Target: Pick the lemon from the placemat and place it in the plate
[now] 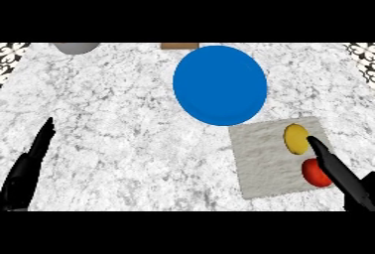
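Just beside right fingers [327,159], lemon [294,135].

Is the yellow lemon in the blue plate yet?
Out. The lemon lies on the placemat; the plate shows only bare blue.

Counting now: one plate [219,84], one placemat [264,158], one lemon [295,137], one red fruit [312,173], plus left robot hand [29,158] and right robot hand [334,166], so two.
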